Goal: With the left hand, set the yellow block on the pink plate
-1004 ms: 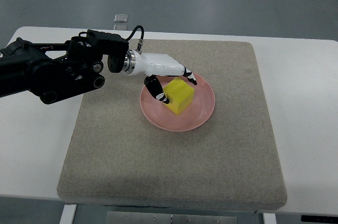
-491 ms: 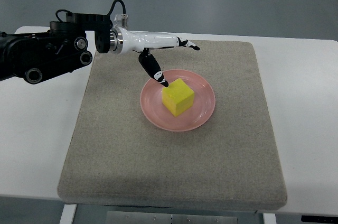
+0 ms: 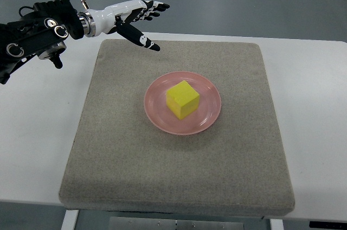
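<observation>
Risk is slight: block (image 3: 182, 99) rests on plate (image 3: 209, 119), left robot hand (image 3: 133, 17) released, unless knocked by a careless sweep.

Left hand (image 3: 128, 17) hangs empty, fingers spread, upper left.

left hand (image 3: 126, 15) released yellow block (image 3: 182, 99), withdrew up-left, fingers spread
</observation>
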Robot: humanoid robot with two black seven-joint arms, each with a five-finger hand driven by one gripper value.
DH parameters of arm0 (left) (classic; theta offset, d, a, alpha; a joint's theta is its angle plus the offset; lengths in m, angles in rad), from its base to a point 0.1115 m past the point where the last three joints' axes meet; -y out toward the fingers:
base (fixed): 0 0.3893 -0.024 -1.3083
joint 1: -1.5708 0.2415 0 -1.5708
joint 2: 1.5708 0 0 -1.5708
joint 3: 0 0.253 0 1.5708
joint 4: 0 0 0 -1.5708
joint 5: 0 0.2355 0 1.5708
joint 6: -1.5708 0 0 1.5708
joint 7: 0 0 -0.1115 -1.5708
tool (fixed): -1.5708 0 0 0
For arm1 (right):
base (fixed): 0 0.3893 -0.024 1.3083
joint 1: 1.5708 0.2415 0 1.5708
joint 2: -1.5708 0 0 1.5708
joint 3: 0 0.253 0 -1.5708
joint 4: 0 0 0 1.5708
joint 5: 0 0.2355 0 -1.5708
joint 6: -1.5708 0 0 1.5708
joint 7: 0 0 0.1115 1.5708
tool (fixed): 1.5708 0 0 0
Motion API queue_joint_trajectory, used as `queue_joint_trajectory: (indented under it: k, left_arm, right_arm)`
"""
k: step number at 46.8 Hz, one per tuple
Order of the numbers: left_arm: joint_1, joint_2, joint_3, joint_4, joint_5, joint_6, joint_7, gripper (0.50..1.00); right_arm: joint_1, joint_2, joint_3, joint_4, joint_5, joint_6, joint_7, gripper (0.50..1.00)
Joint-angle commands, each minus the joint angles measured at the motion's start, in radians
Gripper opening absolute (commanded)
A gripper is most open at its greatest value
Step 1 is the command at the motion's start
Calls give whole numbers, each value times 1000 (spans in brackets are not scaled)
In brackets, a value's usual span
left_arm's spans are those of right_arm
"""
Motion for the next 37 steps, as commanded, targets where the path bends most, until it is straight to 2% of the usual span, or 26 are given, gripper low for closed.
queue_joint_trajectory:
  k: [1, 9, 17, 28, 37]
  left_arm:
    - [27, 26, -53, 6, -81, -13, 1, 996]
    - [96, 40, -114, 33, -230, -79, 17, 996]
    - [151, 40, -129, 72, -385, -98, 17, 999]
    - [164, 38, -156, 147, -517, -191, 21, 999]
    - [197, 38, -191, 153, -638, -197, 83, 999]
  right_arm:
    - [0, 0, 0, 0, 0, 0, 0, 924]
    - [0, 0, 0, 0, 0, 0, 0, 924]
    - [0, 0, 0, 0, 0, 0, 0, 924]
    - [0, 0, 6, 1, 3, 2, 0, 924]
    - [-2, 0, 0, 12, -2, 9, 0, 924]
